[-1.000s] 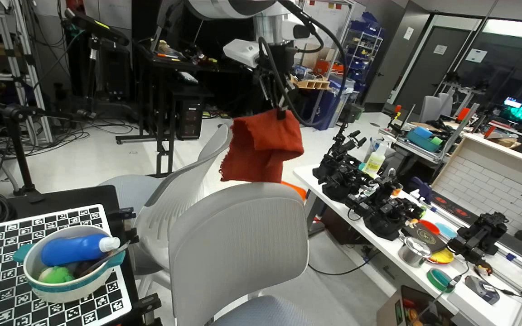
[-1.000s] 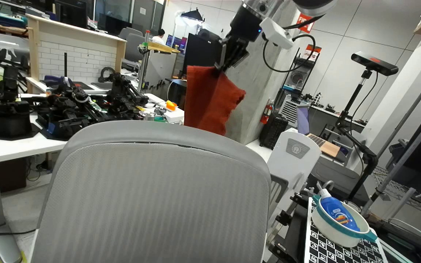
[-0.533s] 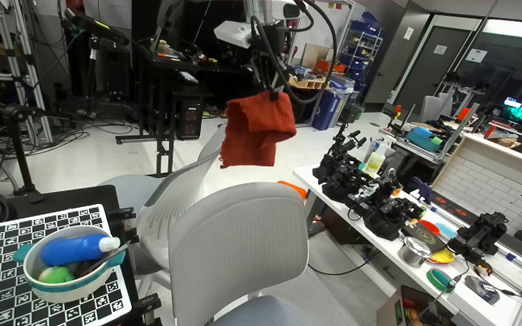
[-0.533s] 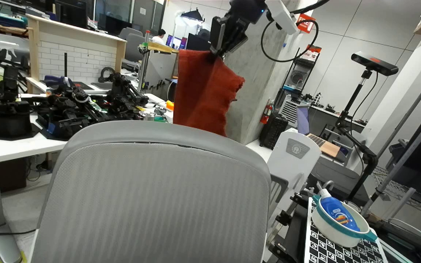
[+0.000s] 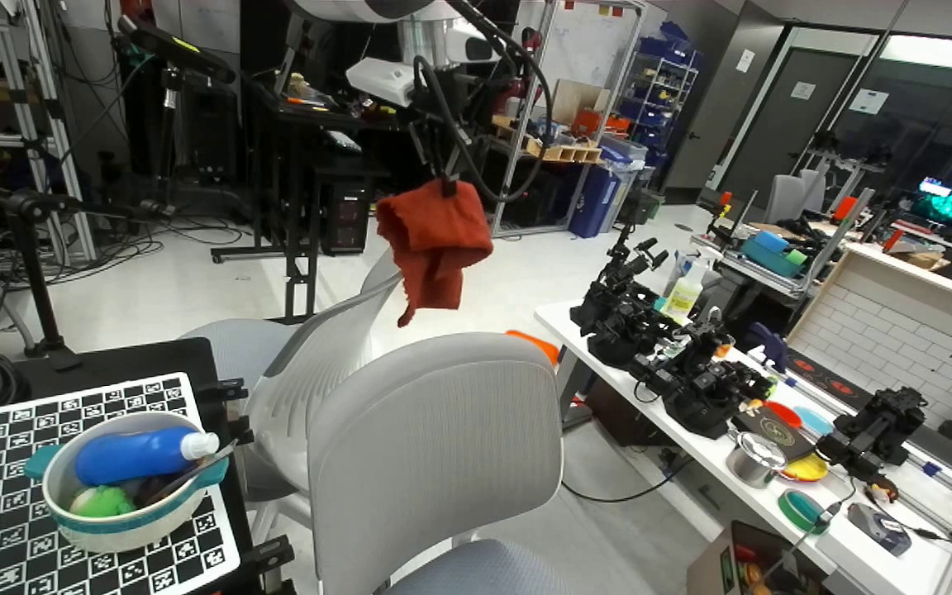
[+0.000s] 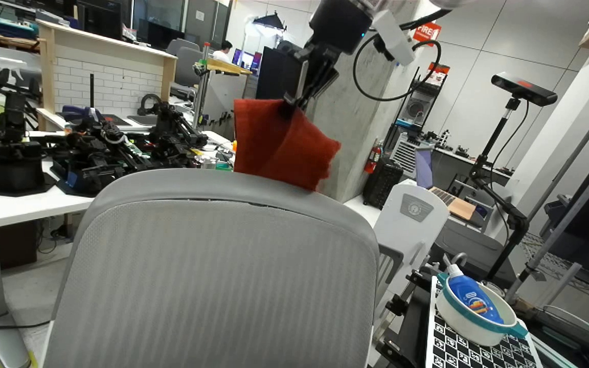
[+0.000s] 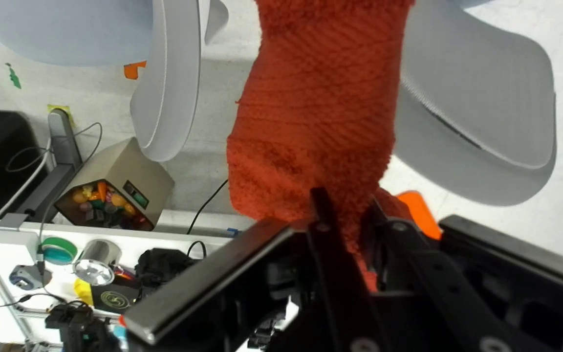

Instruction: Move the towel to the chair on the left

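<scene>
My gripper (image 5: 448, 187) is shut on the upper edge of the orange-red towel (image 5: 439, 230), which hangs in the air, folded over and narrowing to a tip. The chair (image 5: 435, 446), with a broad rounded backrest, stands nearer in that exterior view, below the towel and apart from it. In an exterior view, the gripper (image 6: 289, 108) holds the towel (image 6: 284, 145); its lower edge is hidden behind a grey chair back (image 6: 212, 266). In the wrist view the towel (image 7: 315, 107) runs out from between the fingertips of the gripper (image 7: 347, 208), with chair backs on both sides.
Another white chair with sloping sides (image 5: 323, 372) stands beside the chair; the towel overlaps its top edge. A white table (image 5: 691, 463) holds black devices and dishes. A pot (image 5: 125, 533) with a blue bottle stands on a patterned board. A black tripod (image 5: 30, 273) stands behind.
The gripper has moved left in both exterior views with the towel, rising first and then coming down a little. The towel's lower end has swung and narrowed. The chairs have not moved.
</scene>
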Controlling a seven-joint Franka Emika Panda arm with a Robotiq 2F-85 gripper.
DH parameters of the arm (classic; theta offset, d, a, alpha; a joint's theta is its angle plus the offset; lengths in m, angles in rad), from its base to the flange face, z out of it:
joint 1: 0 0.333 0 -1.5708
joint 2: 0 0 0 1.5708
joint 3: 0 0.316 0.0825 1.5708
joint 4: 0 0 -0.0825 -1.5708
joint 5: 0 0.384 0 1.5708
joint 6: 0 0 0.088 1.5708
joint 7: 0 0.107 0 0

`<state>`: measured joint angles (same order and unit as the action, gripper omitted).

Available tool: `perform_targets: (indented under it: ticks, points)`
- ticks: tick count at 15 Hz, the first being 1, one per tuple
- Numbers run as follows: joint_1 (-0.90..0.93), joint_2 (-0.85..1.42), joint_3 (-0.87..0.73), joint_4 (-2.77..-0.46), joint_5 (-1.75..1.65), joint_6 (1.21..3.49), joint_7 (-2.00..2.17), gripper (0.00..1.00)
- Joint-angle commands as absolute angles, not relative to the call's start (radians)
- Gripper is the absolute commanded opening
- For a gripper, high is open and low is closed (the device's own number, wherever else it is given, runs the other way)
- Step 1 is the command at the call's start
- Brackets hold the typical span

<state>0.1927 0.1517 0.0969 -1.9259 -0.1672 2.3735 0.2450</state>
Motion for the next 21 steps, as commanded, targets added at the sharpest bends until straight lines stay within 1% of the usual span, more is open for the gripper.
perform_targets:
  ticks: [1,6,7,8,9,11,14,18,19,21]
  points:
    - [0.226,0.091,0.13,-2.048,-0.224,2.389,0.262,0.04]
    - [0.273,0.076,0.175,-2.096,-0.293,2.372,0.299,0.05]
    - [0.276,0.078,0.18,-2.097,-0.303,2.37,0.308,0.39]
    - [0.278,0.087,0.182,-2.09,-0.306,2.361,0.313,0.35]
    - [0.278,0.093,0.184,-2.083,-0.311,2.353,0.318,0.36]
    - [0.276,0.098,0.186,-2.068,-0.304,2.337,0.312,0.48]
    - [0.274,0.096,0.187,-2.056,-0.293,2.326,0.298,0.71]
    - [0.273,0.093,0.187,-2.05,-0.287,2.311,0.294,0.98]
    - [0.272,0.09,0.188,-2.053,-0.281,2.312,0.29,1.0]
    - [0.268,0.081,0.188,-2.061,-0.267,2.317,0.279,1.0]
